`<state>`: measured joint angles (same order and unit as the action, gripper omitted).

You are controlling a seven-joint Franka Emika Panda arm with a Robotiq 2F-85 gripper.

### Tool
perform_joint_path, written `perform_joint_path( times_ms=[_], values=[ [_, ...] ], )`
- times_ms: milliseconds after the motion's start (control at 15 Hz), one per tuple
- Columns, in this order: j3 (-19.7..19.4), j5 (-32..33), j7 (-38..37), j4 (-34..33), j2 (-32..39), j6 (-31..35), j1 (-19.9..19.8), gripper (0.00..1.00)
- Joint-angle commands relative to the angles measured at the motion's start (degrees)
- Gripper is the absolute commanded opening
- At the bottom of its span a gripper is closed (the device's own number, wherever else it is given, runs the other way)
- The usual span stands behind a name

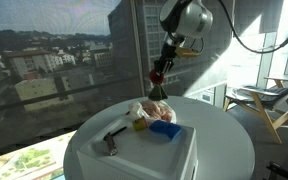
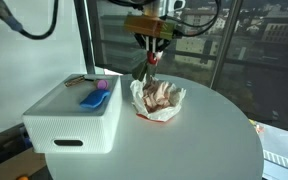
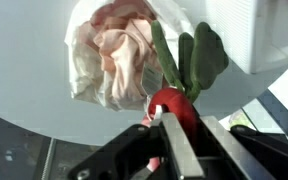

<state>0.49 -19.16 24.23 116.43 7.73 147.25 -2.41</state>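
— Is the claw [image 3: 169,128] holding anything?
— Yes, it's clamped on a radish [image 3: 170,104]. The wrist view shows this best: the fingers pinch the red bulb, and the green leaves [image 3: 189,55] point away from the claw.
— Is it resting on something?
— No, it's in the air. Both exterior views show the radish hanging from the claw, with a crumpled cloth [image 2: 159,97] right below on the table [image 2: 194,150]. The wrist view shows the cloth beyond the leaves but hides the gap.
— What else is about?
— A white box [image 1: 149,152], lower than the claw and off to one side. In an exterior view a blue block [image 1: 165,129], a yellow piece [image 1: 139,124] and a black tool [image 1: 112,138] lie on top. In an exterior view a purple bit [image 2: 102,85] sits by the block.
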Motion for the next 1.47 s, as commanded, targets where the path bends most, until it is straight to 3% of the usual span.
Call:
perform_joint_path(
  times_ms=[0,200,733,1000,1400],
  values=[
    [-1.44,8.73,-3.75,-1.12,6.9,8.0,-0.4,0.07],
    [-2.47,16.01,-6.85,-4.24,12.99,10.65,-0.35,0.07],
    [-1.49,24.31,-7.53,-15.75,21.78,11.07,0.11,0.07],
    [1.05,22.98,-5.68,-20.25,25.96,8.33,-1.62,0.07],
    [8.14,19.18,-0.44,-24.45,31.83,4.11,-6.24,0.08]
  ],
)
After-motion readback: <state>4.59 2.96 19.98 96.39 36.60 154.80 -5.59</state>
